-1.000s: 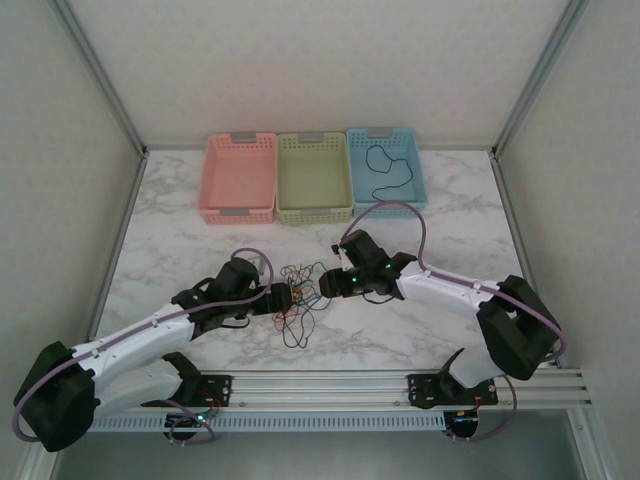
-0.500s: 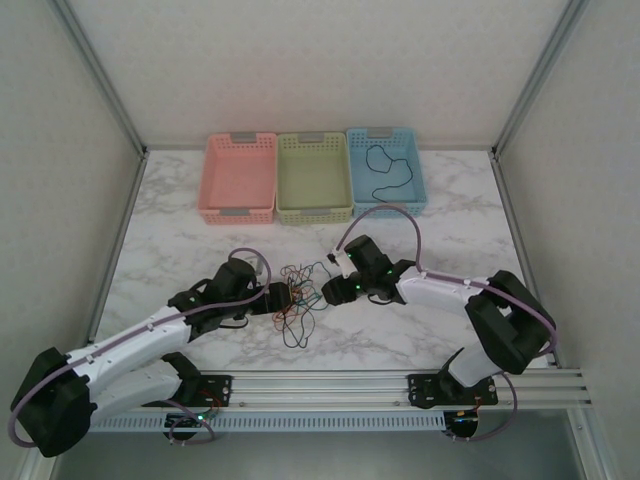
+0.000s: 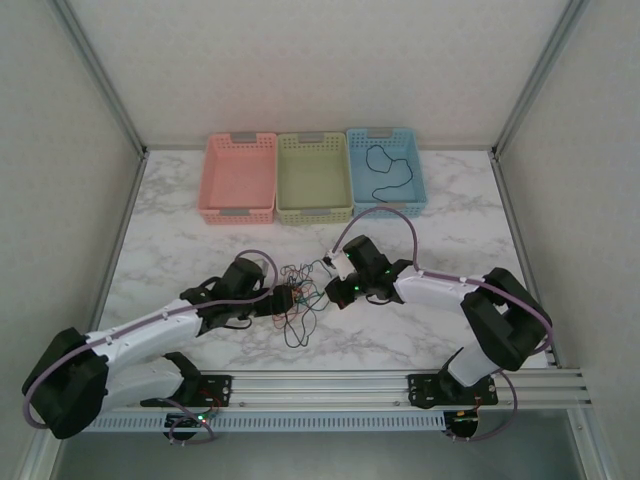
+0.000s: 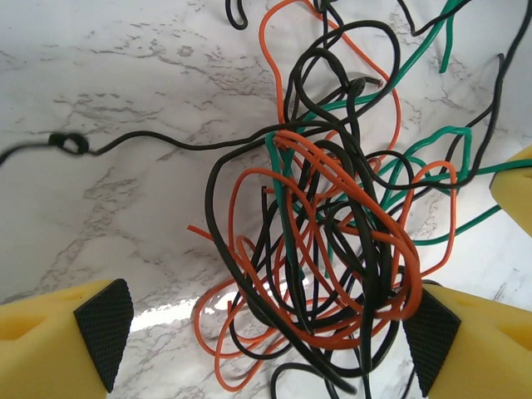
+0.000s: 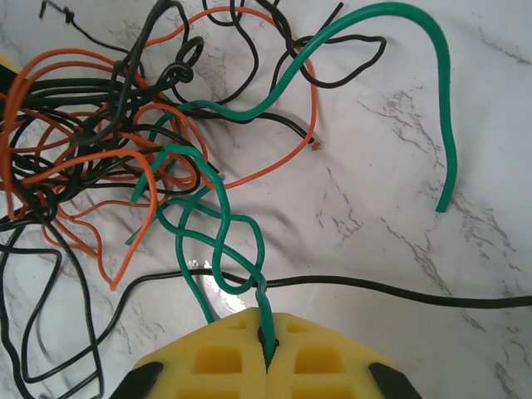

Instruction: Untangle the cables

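The cables (image 3: 300,297), thin black, red-orange and green wires, lie knotted in one loose heap on the marble surface (image 3: 180,240), toward 6 o'clock of its middle. They look light, limp and springy, so tugging a buried loop would likely drag the whole heap; a free end is the better hold. At the heap's 3 o'clock the right gripper (image 5: 266,339) has its jaws clamped on a green strand (image 5: 261,303). At 9 o'clock the left gripper (image 4: 266,332) straddles the heap, jaws apart.
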`<state>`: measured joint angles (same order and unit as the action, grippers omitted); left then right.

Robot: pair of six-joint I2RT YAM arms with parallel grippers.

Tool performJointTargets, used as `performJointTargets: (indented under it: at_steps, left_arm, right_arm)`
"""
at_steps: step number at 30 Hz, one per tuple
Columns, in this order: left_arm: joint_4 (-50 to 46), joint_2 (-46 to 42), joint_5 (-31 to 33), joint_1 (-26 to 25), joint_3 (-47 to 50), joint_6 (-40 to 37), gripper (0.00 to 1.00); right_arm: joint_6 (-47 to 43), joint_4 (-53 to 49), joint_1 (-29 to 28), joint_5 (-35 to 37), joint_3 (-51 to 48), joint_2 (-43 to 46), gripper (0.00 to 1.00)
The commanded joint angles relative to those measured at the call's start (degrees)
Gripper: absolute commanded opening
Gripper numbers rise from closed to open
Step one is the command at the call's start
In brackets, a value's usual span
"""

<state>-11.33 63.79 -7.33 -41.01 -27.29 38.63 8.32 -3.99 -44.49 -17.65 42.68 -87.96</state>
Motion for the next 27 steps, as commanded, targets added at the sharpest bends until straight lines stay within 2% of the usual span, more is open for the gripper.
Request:
performJointTargets:
  at_steps: [1,11,23,25,27]
  left_arm:
    - [3.12,1.38,-1.26,0.5,-0.64,0.13,0.86]
    - [7.58,7.67,-3.63,0.41,-3.9,0.92,0.89]
    - [10.19,14.61,-3.3,-0.56,-4.88,-0.22,0.78]
    - [10.66,15.67,-3.75,-0.56,-5.02,-0.4,0.72]
    - [11.42,16.25,-4.09,-0.64,-4.79,-0.1,0.59]
  right_arm:
    - [-0.58,-1.77,0.24,1.56,0.96,2.64,0.0]
    - [-0.54,-4.02,0.21,1.19,0.26,5.79,0.0]
    - [0.39,-3.34,0.23,-0.62,-0.75,5.3,0.0]
    - [0.22,-3.85,0.25,-1.07,-0.85,5.43,0.0]
    - [0.21,-4.25,0.2,-0.67,-1.12,5.65,0.0]
